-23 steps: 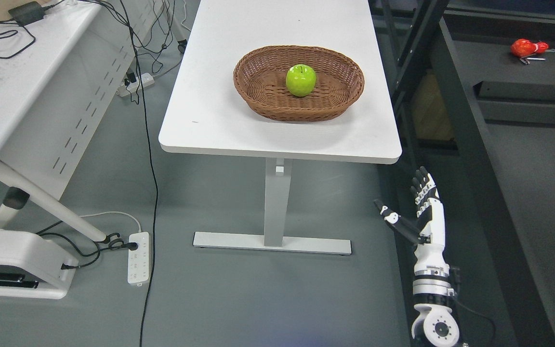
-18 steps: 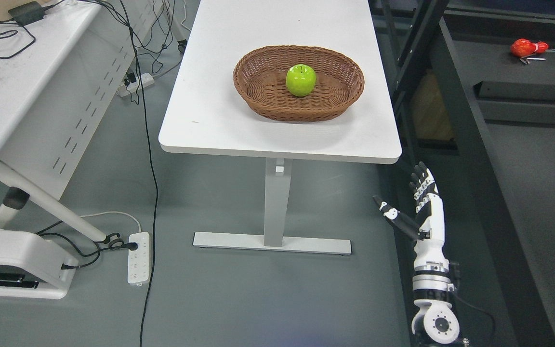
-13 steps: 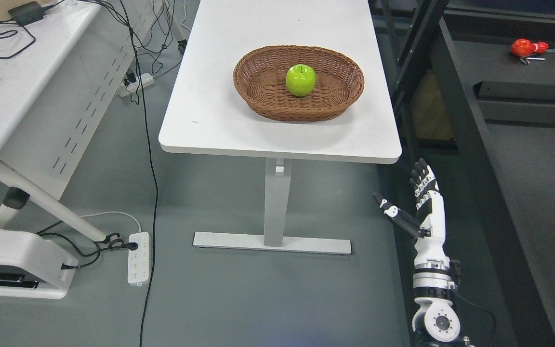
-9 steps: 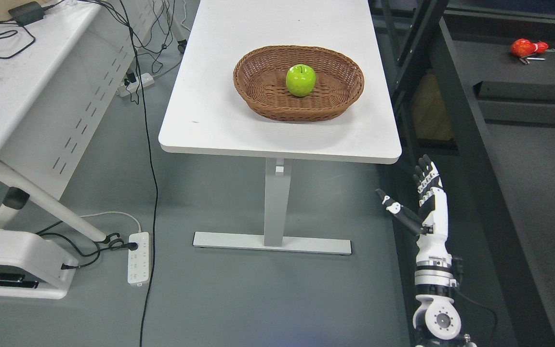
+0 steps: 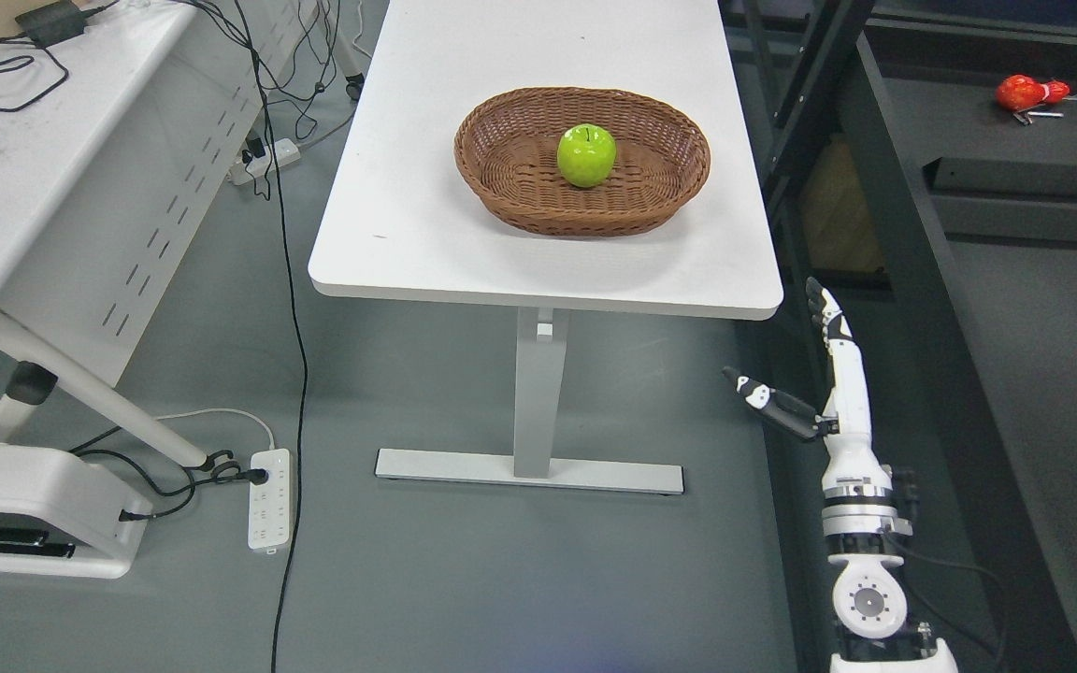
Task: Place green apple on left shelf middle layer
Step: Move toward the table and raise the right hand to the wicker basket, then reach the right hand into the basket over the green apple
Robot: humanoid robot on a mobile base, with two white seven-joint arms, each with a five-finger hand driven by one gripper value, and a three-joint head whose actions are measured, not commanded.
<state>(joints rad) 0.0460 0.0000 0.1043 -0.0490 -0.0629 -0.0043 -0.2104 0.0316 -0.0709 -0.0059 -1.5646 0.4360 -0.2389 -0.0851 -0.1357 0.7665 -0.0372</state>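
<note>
A shiny green apple (image 5: 586, 155) sits upright in the middle of an oval brown wicker basket (image 5: 501, 192) on a white table (image 5: 408, 234). My right hand (image 5: 796, 360) rises from the lower right, below and right of the table's near right corner, well short of the basket. Its fingers (image 5: 823, 313) are stretched straight and the thumb sticks out to the left, so the hand is open and holds nothing. A dark shelf frame (image 5: 884, 215) runs along the right side. My left hand is out of view.
A second white desk (image 5: 24, 187) with cables stands at the left. Black cords (image 5: 291, 308) hang to a power strip (image 5: 267, 500) on the grey floor. A white device (image 5: 34, 509) sits at lower left. A red object (image 5: 1025, 92) lies on the dark surface at upper right.
My right hand has risen and reached forward toward the table's near right corner, with the fingers turning edge-on. The apple and basket stay put; the picture shifted slightly.
</note>
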